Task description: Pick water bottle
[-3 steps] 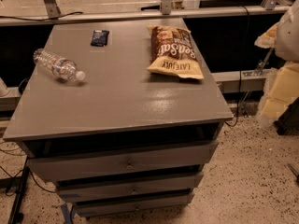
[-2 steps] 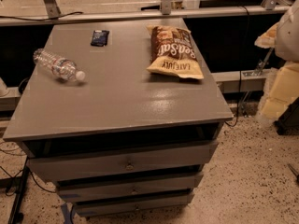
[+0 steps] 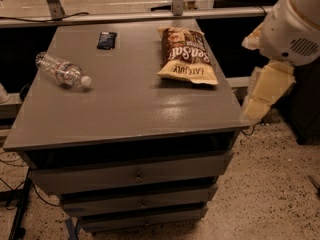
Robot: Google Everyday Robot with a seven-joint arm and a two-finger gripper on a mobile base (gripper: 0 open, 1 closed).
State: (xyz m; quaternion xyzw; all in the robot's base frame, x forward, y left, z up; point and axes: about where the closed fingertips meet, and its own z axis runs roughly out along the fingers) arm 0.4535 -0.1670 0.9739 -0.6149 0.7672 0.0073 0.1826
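Probably light, crushable and slick, the water bottle [image 3: 61,70] lies sideways well left of the chip bag [image 3: 186,56], best taken across its ribbed middle (the pincer [image 3: 267,91] hangs right of the bag; whether clenched or released I cannot tell).

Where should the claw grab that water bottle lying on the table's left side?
Probably the ribbed middle of the water bottle, coming from above and closing across its width: it lies on its side, cap pointing front-right, long round body facing up. The claw hangs beyond the right edge of the table.
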